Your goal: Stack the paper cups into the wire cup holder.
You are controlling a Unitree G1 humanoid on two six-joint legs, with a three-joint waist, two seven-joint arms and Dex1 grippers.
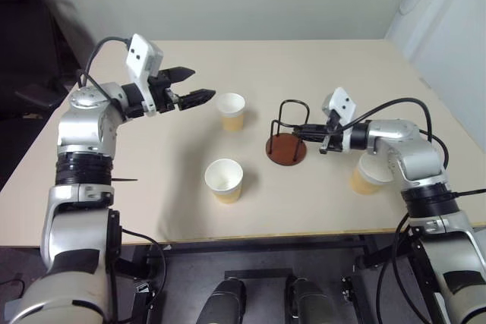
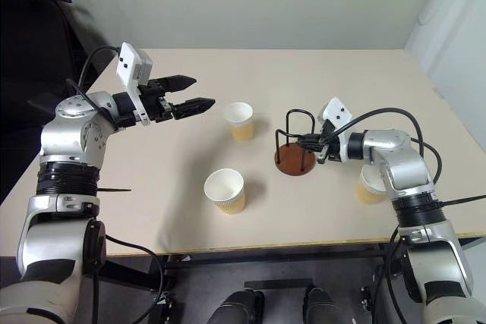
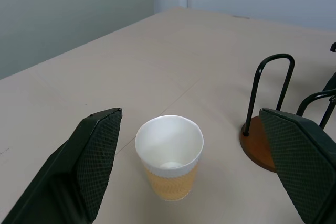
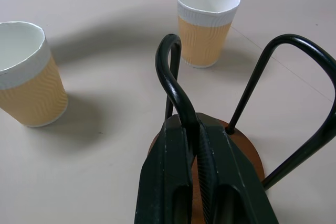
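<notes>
The wire cup holder (image 1: pixel 286 149), a reddish-brown disc with black wire loops, stands right of the table's middle. My right gripper (image 1: pixel 298 132) is shut on one of its loops (image 4: pixel 173 77), reaching in from the right. Three paper cups stand upright on the table. One cup (image 1: pixel 231 111) is left of the holder, and another cup (image 1: pixel 224 180) stands nearer the front. A third cup (image 1: pixel 366 177) is partly hidden under my right forearm. My left gripper (image 1: pixel 200 85) hovers open just left of the far cup (image 3: pixel 169 163), whose mouth shows between the two fingers (image 3: pixel 94 156) in the left wrist view.
The beige table (image 1: pixel 342 73) runs back to a pale wall. Its front edge lies close below the near cup. A dark chair (image 1: pixel 30 73) stands off the table's left side.
</notes>
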